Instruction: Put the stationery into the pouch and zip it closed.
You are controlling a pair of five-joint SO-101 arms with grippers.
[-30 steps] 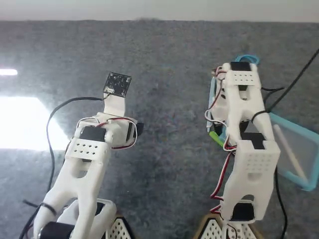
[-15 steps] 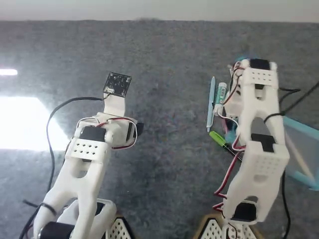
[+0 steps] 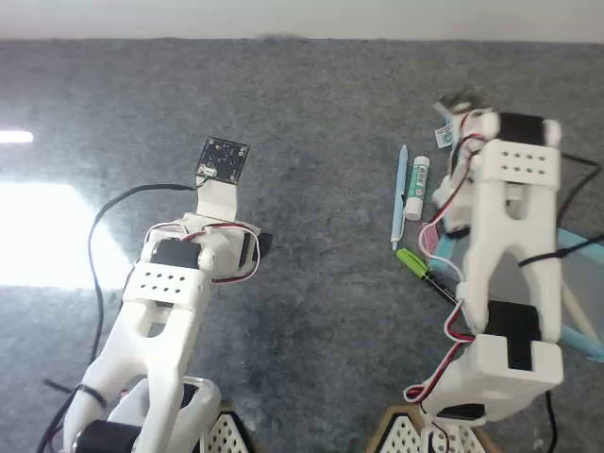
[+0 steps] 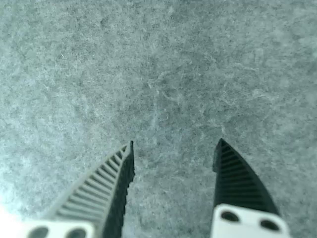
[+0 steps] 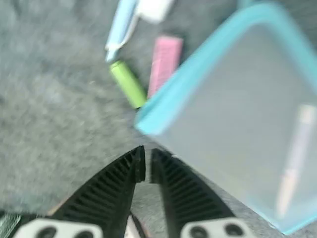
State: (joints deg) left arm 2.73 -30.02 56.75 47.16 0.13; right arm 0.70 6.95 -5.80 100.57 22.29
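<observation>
The clear pouch with turquoise trim lies close under my right gripper, which is shut with its tips beside the pouch's trimmed corner. A pale pen lies inside the pouch. Beside that corner lie a pink eraser, a green marker and a light blue pen. From above, the blue pen, a white tube and the green marker lie just left of the right arm, and the pouch pokes out on its right. My left gripper hangs open over bare felt.
Grey felt covers the whole table. A small black camera board sticks out ahead of the left arm. Cables trail beside both arms. A bright glare patch lies at the far left.
The right arm has swung to the right, uncovering the blue pen and the white tube. The pouch has shifted right with it. The left arm has not moved.
</observation>
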